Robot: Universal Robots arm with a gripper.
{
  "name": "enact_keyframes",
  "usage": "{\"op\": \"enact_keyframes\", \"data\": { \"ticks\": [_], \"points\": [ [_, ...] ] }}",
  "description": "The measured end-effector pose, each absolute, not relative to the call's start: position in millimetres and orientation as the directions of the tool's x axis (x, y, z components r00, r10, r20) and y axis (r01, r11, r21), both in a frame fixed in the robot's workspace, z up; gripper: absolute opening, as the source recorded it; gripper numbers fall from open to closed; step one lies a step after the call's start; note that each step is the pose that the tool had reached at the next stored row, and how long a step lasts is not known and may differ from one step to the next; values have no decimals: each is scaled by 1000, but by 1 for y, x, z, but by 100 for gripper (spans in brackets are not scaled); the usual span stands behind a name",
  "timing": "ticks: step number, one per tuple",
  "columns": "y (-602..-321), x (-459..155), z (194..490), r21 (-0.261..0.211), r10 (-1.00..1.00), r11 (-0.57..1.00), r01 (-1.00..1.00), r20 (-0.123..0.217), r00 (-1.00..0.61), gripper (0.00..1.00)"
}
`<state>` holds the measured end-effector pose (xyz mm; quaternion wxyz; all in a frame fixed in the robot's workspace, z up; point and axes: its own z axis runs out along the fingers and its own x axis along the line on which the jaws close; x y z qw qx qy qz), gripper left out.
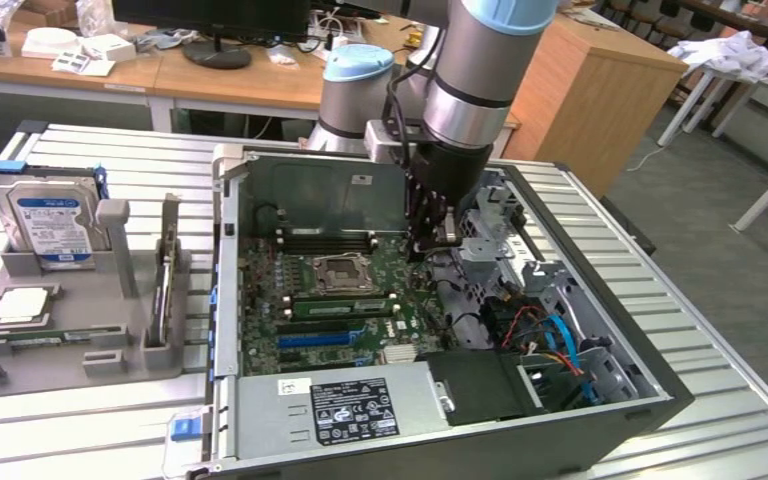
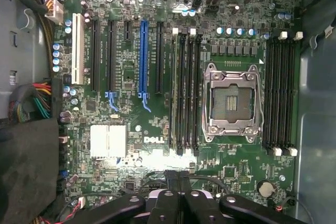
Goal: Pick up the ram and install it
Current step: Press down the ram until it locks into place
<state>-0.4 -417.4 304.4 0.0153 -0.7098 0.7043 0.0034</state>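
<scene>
My gripper [image 1: 435,248] hangs inside the open computer case [image 1: 624,400], just above the motherboard [image 1: 271,330], beside the CPU socket [image 1: 340,270] on the exterior view's right. In the wrist view its fingers [image 2: 178,182] are pressed together, shut, with nothing between them. A long green stick that looks like the ram [image 1: 340,305] sits in the bank of memory slots on the near side of the socket. In the wrist view it is the paler strip [image 2: 175,93] at the edge of that bank, well apart from the fingers.
A grey fixture [image 1: 104,350] on the exterior view's left holds a blue-labelled hard drive [image 1: 51,222], a square chip [image 1: 24,305] and a small greenish stick [image 1: 48,340]. The power supply [image 1: 351,410] fills the case's near end. Cables [image 1: 558,340] lie at its right.
</scene>
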Motion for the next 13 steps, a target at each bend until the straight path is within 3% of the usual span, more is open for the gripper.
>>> {"op": "enact_keyframes", "data": {
  "ticks": [7,13],
  "points": [
    [-417,2,305,34,-1000,-7,-999,-23,6,11],
    [-417,2,304,36,-1000,-7,-999,-23,6,11]
  ]
}}
